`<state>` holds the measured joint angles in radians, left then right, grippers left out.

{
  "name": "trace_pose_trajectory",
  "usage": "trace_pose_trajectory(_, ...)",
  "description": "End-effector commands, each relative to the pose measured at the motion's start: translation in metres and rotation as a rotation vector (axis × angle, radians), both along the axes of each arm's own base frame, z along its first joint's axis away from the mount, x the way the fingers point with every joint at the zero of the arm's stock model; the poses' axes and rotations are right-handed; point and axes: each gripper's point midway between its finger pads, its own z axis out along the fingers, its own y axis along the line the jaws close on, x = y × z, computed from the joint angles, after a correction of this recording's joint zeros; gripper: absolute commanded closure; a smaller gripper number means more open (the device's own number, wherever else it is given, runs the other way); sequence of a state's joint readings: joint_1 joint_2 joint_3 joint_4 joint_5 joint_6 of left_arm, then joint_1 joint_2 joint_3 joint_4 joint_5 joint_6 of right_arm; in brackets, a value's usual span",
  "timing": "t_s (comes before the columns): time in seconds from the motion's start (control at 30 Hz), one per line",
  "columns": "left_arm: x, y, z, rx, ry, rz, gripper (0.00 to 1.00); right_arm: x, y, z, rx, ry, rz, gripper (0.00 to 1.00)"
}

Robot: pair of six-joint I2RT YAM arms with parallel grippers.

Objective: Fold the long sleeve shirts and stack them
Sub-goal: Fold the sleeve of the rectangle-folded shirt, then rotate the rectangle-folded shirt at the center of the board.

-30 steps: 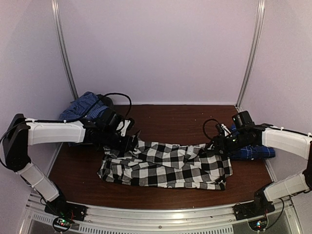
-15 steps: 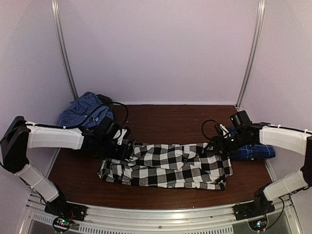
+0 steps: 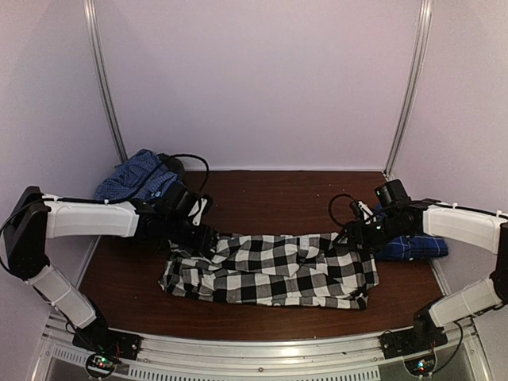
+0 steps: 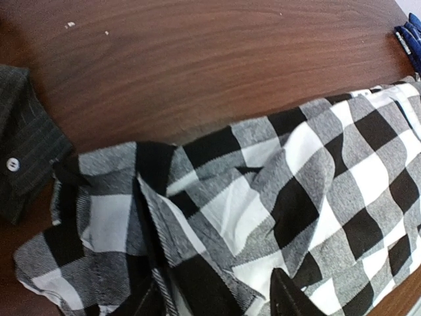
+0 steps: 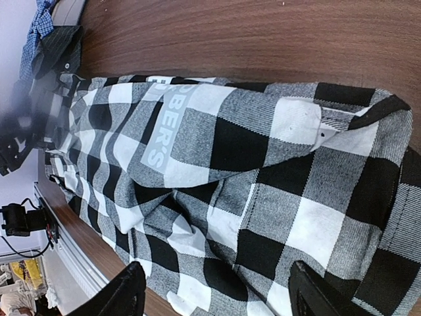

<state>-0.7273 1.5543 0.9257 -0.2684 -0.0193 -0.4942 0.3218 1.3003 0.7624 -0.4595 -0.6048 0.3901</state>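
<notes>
A black-and-white check shirt (image 3: 270,270) lies spread and rumpled across the middle of the table. My left gripper (image 3: 208,238) hovers over its left end, and in the left wrist view the gripper (image 4: 217,301) is open, its fingertips (image 4: 283,297) apart over the check shirt (image 4: 263,197). Over the right end my right gripper (image 3: 349,236) stands wide open; in the right wrist view this gripper (image 5: 220,293) holds nothing above the check shirt (image 5: 263,197). A crumpled blue plaid shirt (image 3: 139,178) lies at the back left. A folded blue shirt (image 3: 413,248) lies at the right edge.
A dark pinstriped cloth piece with a white button (image 4: 20,151) lies just left of the check shirt. Bare brown tabletop (image 3: 278,198) stretches behind the shirt. Purple walls with metal rails (image 3: 107,87) close in the back and sides.
My left gripper has opened and let go of the check shirt's left end, which now lies flatter on the table. The right arm has hardly moved.
</notes>
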Motion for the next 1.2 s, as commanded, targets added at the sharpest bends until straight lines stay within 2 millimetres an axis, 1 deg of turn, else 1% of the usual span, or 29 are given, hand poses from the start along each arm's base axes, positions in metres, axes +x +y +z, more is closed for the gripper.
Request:
trace_pose_trajectory(0.0, 0.022, 0.022, 0.03, 0.079, -0.12, 0.1, 0.39, 0.014, -0.004, 0.023, -0.014, -0.092, -0.028, 0.25)
trace_pose_trajectory(0.1, 0.025, 0.032, 0.041, 0.1, -0.154, 0.143, 0.32, 0.017, -0.004, 0.031, -0.012, -0.118, -0.037, 0.25)
trace_pose_trajectory(0.17, 0.024, 0.031, 0.047, 0.083, -0.163, 0.142, 0.3, 0.017, -0.005, 0.033, -0.022, -0.127, -0.049, 0.25)
trace_pose_trajectory(0.23, 0.023, 0.022, 0.053, 0.037, -0.167, 0.104, 0.3, 0.017, -0.007, 0.031, -0.049, -0.126, -0.06, 0.25)
trace_pose_trajectory(0.3, 0.017, 0.004, 0.058, -0.051, -0.161, 0.033, 0.29, 0.015, -0.011, 0.025, -0.088, -0.119, -0.076, 0.25)
trace_pose_trajectory(0.4, 0.003, -0.02, 0.059, -0.187, -0.145, -0.079, 0.29, 0.007, -0.01, 0.013, -0.133, -0.1, -0.071, 0.25)
trace_pose_trajectory(0.47, -0.003, -0.031, 0.057, -0.241, -0.124, -0.121, 0.28, 0.002, -0.009, 0.004, -0.166, -0.088, -0.069, 0.25)
trace_pose_trajectory(0.53, -0.007, -0.038, 0.051, -0.256, -0.103, -0.149, 0.28, -0.003, -0.009, -0.004, -0.198, -0.076, -0.066, 0.25)
trace_pose_trajectory(0.63, -0.014, -0.046, 0.036, -0.246, -0.066, -0.174, 0.28, -0.012, -0.007, -0.015, -0.219, -0.057, -0.062, 0.25)
trace_pose_trajectory(0.73, -0.018, -0.049, 0.022, -0.226, -0.042, -0.186, 0.28, -0.02, -0.007, -0.025, -0.231, -0.036, -0.063, 0.25)
trace_pose_trajectory(0.93, -0.019, -0.036, -0.016, -0.144, 0.022, -0.127, 0.28, -0.033, -0.015, -0.054, -0.278, 0.025, -0.062, 0.25)
trace_pose_trajectory(1.03, -0.021, -0.028, -0.031, -0.111, 0.043, -0.1, 0.28, -0.033, -0.015, -0.064, -0.293, 0.044, -0.061, 0.25)
trace_pose_trajectory(1.17, -0.027, -0.02, -0.048, -0.083, 0.076, -0.083, 0.28, -0.026, -0.014, -0.072, -0.309, 0.048, -0.062, 0.25)
